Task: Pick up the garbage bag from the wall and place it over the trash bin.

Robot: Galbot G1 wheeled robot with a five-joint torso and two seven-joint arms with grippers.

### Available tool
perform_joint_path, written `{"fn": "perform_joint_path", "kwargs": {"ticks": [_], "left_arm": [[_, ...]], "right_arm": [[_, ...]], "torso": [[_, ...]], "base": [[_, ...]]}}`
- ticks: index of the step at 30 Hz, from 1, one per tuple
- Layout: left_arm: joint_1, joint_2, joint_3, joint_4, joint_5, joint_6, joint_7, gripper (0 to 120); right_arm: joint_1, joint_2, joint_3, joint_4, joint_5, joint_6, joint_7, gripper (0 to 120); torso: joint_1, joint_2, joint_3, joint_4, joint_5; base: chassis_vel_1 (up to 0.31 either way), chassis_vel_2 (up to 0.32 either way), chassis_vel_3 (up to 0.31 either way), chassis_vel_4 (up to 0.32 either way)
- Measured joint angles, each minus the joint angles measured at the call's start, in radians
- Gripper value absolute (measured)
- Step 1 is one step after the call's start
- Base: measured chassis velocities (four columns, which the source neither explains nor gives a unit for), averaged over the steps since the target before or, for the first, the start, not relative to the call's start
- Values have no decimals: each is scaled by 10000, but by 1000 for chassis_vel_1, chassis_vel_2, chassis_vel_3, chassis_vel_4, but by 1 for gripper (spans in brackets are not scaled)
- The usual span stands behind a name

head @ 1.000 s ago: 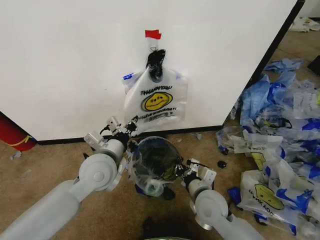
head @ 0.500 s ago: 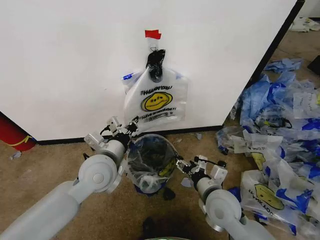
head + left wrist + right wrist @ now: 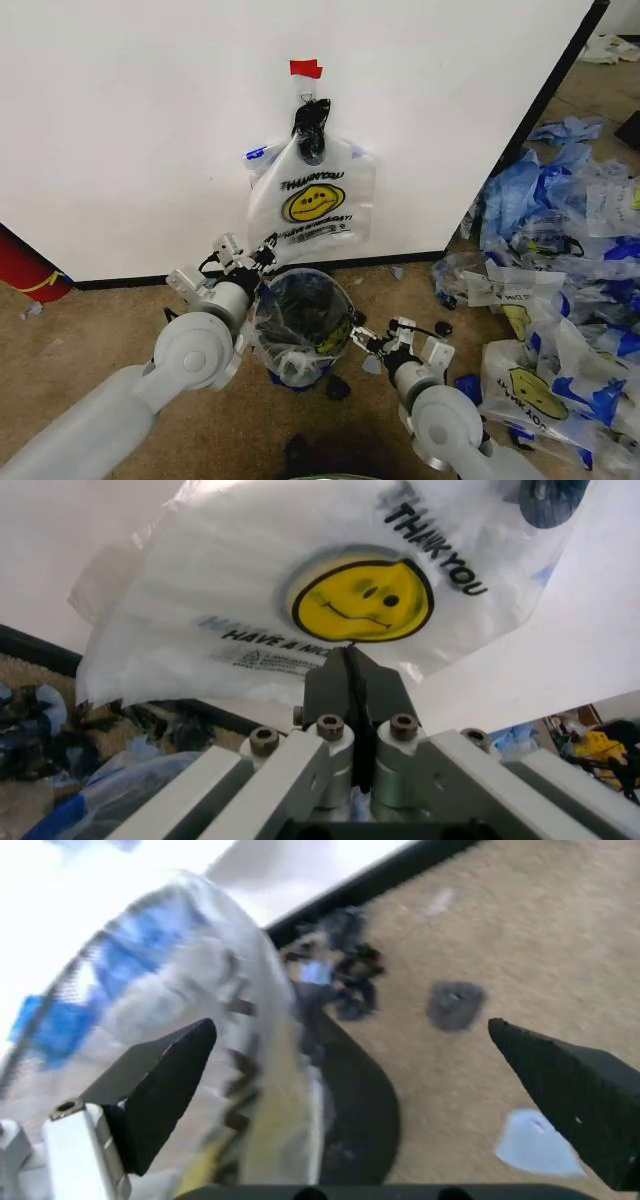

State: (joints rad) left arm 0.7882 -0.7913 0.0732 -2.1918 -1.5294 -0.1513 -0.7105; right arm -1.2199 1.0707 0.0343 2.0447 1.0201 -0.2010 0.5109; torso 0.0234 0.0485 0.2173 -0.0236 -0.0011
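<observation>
— Two grippers down low in the head view, either side of the trash bin (image 3: 303,322). Left gripper (image 3: 243,262) at the bin's far-left rim, close under the garbage bag (image 3: 312,198); right gripper (image 3: 380,340) just beside the bin's right side, apart from it.
— And the bag itself?
— Hanging flat on the wall (image 3: 130,130), below a red tape piece (image 3: 306,68), untouched. Bin already lined with a clear bag (image 3: 290,350). Heap of blue-and-white bags (image 3: 560,270) off to the right, on the carpet.
— Left wrist view?
— Fingers (image 3: 350,682) pressed together with nothing between, pointing up at the smiley bag (image 3: 340,592).
— Right wrist view?
— Spread wide, empty; fingers (image 3: 160,1087) flanking the lined bin (image 3: 230,1065) and bare carpet (image 3: 520,960).
— Progress?
— None on the hanging bag, judging by this: not gripped, not lifted. But a bag is already placed over the bin, just let go by the right gripper.
</observation>
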Motion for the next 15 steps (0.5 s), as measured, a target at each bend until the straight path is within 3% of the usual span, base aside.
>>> {"fn": "perform_joint_path", "kwargs": {"ticks": [12, 15], "left_arm": [[38, -16, 37, 3, 70, 6, 4, 0], [87, -15, -36, -45, 164, -3, 109, 0]], "right_arm": [[-135, -49, 149, 15, -491, 403, -663, 100], [-357, -258, 500, 277, -874, 1260, -1873, 100]], "torso": [[0, 0, 0, 0, 2], [0, 0, 0, -1, 2]], "base": [[0, 0, 0, 0], [0, 0, 0, 0]]}}
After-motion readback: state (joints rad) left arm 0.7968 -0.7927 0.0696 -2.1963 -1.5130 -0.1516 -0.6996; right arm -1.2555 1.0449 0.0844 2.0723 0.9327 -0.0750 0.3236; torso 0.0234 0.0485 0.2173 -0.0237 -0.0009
